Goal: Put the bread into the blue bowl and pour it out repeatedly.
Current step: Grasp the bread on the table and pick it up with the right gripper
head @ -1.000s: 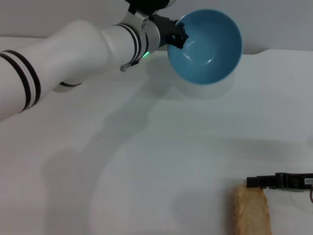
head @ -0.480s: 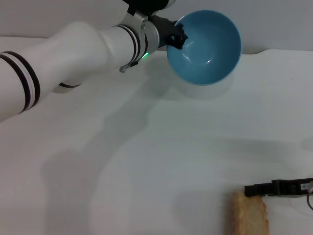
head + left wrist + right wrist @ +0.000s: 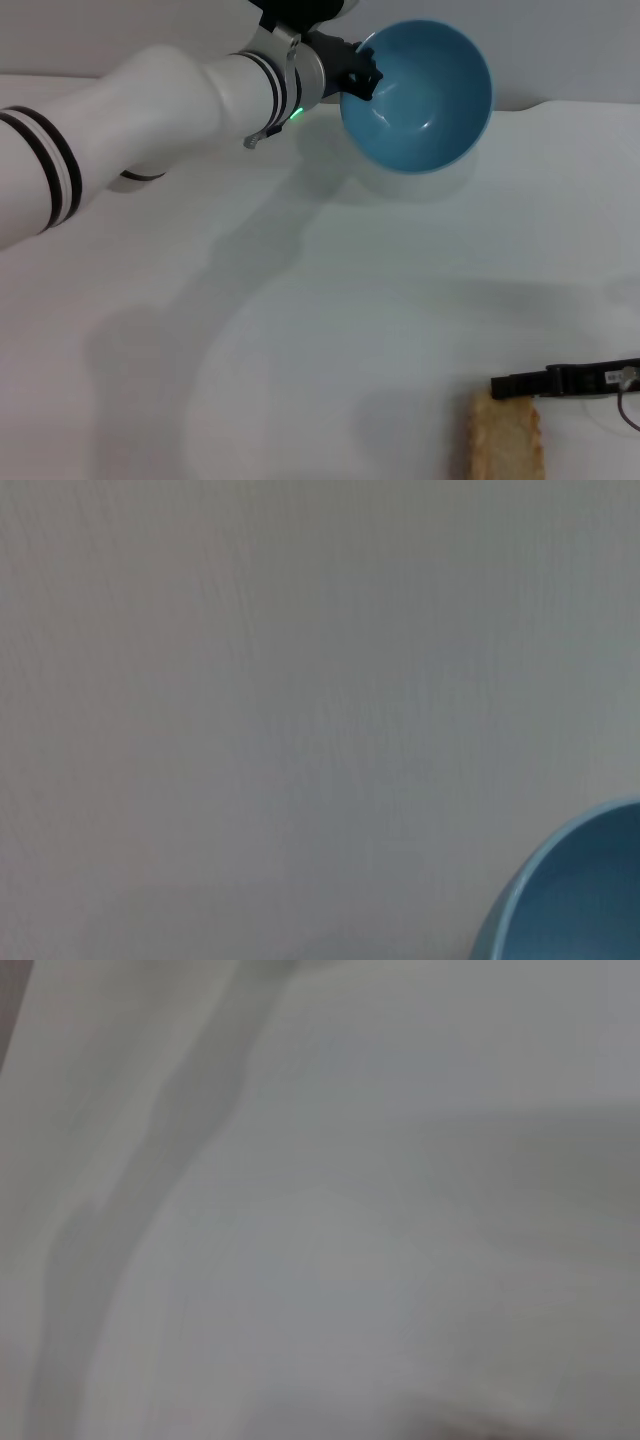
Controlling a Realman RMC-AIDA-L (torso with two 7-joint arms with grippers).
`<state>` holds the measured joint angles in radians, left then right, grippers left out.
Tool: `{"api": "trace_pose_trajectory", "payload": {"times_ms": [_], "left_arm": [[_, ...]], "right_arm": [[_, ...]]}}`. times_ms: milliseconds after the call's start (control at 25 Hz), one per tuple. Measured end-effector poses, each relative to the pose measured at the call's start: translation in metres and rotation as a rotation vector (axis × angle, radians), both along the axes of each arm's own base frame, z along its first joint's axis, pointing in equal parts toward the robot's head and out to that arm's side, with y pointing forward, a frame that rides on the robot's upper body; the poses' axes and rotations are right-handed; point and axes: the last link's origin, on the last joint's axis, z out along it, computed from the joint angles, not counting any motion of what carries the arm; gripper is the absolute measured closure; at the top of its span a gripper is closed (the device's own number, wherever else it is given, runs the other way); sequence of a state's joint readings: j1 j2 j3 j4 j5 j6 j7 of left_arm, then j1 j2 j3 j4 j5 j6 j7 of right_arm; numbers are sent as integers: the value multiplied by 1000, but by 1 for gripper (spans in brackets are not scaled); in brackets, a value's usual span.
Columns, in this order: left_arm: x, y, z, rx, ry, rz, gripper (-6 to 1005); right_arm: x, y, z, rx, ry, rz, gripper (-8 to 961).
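The blue bowl (image 3: 420,95) is held up at the far middle of the table, tilted so its glossy empty inside faces me. My left gripper (image 3: 362,72) is shut on its left rim. A part of the bowl also shows in the left wrist view (image 3: 585,900). The bread (image 3: 505,440), tan side showing, is at the near right, cut off by the picture's bottom edge. My right gripper (image 3: 505,388) comes in from the right; one dark finger (image 3: 560,381) lies across the loaf's far end but the gripper is part open. The right wrist view shows only table.
The white table (image 3: 300,330) spreads between bowl and bread, with arm shadows across it. Its back edge (image 3: 560,105) runs just behind the bowl. My left arm (image 3: 150,110) spans the far left.
My right gripper and the bread have moved together a little left and toward the near edge. The left arm and the bowl have stayed nearly still.
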<state>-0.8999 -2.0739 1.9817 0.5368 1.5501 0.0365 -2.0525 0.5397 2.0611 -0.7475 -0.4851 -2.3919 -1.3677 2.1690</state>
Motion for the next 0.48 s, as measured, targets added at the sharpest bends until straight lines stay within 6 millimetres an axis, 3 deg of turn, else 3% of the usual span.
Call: {"api": "trace_pose_trajectory", "payload": {"times_ms": [160,480], "left_arm": [[-2,-1,0,0,-2,3,1000],[-2,-1,0,2,-1,2,1001]], "right_arm": [[-2,0,-3,-18,2,3,511],[-7,2,-4,-16,13,22,664]]}}
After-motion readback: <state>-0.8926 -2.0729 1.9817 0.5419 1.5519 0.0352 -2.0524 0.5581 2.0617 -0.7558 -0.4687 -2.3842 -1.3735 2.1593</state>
